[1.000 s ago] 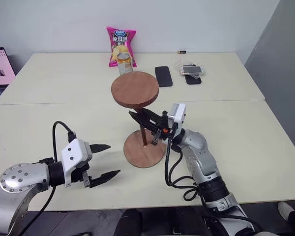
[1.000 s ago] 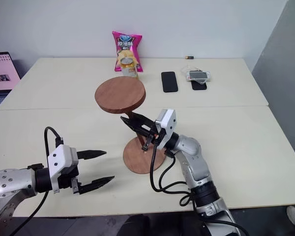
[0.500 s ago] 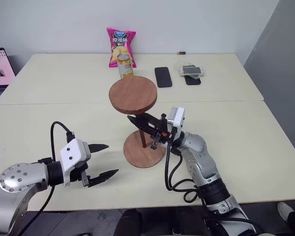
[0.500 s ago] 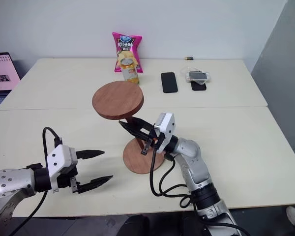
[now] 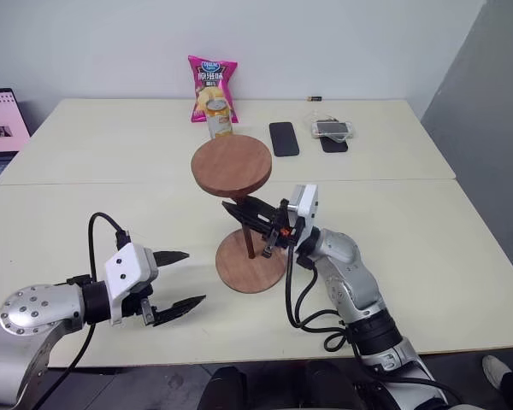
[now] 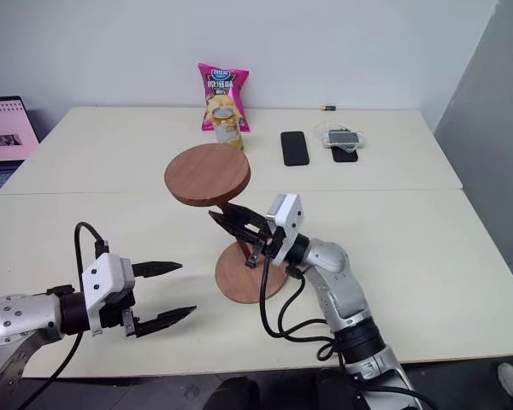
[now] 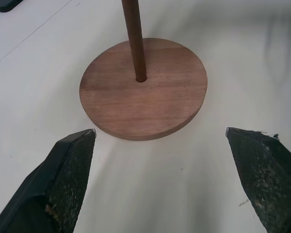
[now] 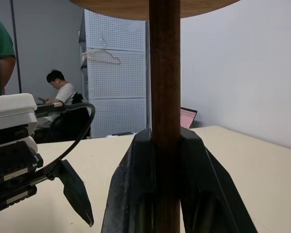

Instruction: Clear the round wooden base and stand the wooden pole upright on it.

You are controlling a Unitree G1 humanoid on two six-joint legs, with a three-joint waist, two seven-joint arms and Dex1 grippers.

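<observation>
the wooden pole (image 5: 249,238) stood with its foot in the centre hole of the round wooden base (image 5: 253,259) on the tabletop (image 5: 427,231), disc end up. my right tool (image 5: 244,212) was clenched on its shaft; the left tool (image 5: 181,278) hung released nearby. i judged it best to check plumb, then let go gently without dragging sideways.

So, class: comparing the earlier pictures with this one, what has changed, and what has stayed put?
The wooden pole stands upright as before in the round wooden base, the right hand still shut on it. The left hand stays open beside the base; the base itself hasn't shifted.
</observation>
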